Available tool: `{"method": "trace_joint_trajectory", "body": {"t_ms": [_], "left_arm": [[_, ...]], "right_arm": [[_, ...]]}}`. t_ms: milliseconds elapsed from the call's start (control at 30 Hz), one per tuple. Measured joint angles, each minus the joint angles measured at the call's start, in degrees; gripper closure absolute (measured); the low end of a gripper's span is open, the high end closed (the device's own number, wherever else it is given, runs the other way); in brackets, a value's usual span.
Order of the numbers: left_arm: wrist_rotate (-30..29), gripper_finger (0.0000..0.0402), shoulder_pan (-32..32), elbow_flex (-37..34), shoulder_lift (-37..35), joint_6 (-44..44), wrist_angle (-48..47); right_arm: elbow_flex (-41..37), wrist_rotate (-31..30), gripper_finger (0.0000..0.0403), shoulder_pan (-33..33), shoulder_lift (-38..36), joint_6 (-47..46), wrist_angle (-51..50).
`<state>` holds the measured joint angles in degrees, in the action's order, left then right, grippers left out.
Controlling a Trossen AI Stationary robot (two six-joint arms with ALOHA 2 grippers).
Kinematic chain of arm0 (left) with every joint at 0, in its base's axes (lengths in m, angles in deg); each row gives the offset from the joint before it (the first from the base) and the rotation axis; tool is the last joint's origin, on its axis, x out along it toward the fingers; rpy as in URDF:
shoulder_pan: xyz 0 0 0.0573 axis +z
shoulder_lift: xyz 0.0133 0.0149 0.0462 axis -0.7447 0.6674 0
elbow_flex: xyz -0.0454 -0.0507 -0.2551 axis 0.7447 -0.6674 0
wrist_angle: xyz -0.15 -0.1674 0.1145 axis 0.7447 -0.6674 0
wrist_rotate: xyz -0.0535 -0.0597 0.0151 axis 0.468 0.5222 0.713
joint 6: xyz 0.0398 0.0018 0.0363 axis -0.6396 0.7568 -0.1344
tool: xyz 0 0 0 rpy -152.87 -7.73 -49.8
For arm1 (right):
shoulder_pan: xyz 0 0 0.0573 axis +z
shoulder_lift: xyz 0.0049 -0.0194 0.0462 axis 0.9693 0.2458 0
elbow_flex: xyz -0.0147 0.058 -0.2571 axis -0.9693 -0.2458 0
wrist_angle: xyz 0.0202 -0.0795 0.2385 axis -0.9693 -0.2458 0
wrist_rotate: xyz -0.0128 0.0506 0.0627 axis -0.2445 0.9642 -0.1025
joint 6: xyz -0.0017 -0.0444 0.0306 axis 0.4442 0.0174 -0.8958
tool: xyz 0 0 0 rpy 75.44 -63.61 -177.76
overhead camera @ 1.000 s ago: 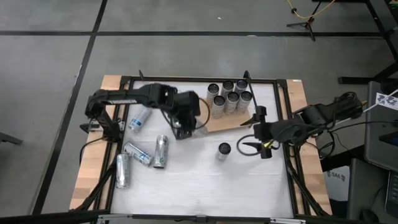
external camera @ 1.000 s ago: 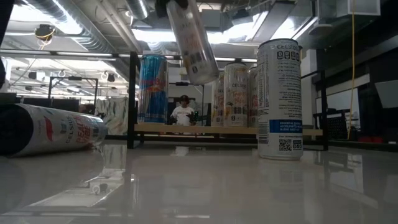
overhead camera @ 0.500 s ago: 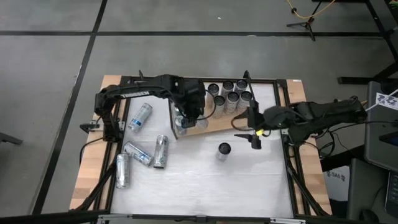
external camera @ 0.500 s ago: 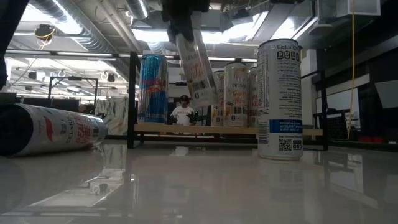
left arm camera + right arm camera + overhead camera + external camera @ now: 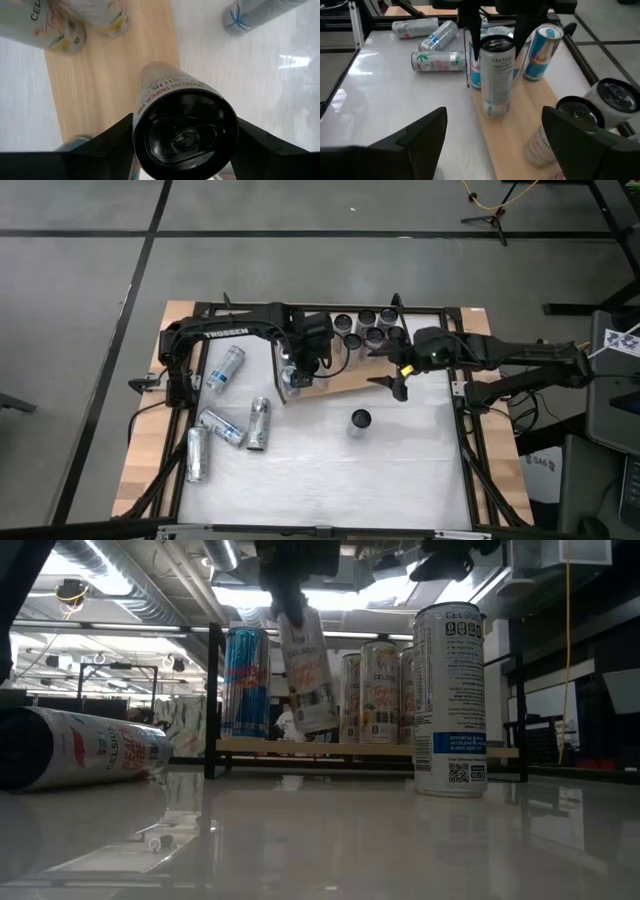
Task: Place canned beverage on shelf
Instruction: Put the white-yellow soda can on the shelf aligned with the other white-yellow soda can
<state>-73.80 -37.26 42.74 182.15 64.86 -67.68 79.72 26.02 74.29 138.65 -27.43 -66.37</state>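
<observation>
From above, your left gripper [image 5: 293,372] clamps a Celsius can [image 5: 291,378] over the shelf's [image 5: 345,380] nine-o'clock end. Your right gripper [image 5: 396,376], jaws wide and empty, hangs at the three-o'clock end. Low view: the can [image 5: 308,665] tilts above the board [image 5: 360,749]. Left wrist: fingers [image 5: 112,137] flank the can [image 5: 182,125].

So over the last second the left gripper [image 5: 300,365] came down above the left end of the shelf [image 5: 345,380], and the can [image 5: 305,670] clamped in it dropped way lower; its bottom now hangs just above the board, a bit tilted. The right gripper [image 5: 392,377] also slid from near the tabletop's right edge to the shelf's right end, beside the standing cans [image 5: 370,330].
</observation>
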Motion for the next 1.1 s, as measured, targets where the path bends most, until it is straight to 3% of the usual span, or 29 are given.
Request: {"method": "trace_joint_trajectory", "body": {"t_ms": [667,1100], "left_arm": [[0.13,0.0159,-0.39,0.21,2.03,1.35,-0.87],[-0.22,0.0096,-0.39,0.04,2.05,2.16,1.84]], "right_arm": [[-0.32,3.46,0.0081,-0.04,4.37,-0.15,1.03],[-0.33,3.53,0.0081,-0.04,8.44,-0.14,0.73]]}}
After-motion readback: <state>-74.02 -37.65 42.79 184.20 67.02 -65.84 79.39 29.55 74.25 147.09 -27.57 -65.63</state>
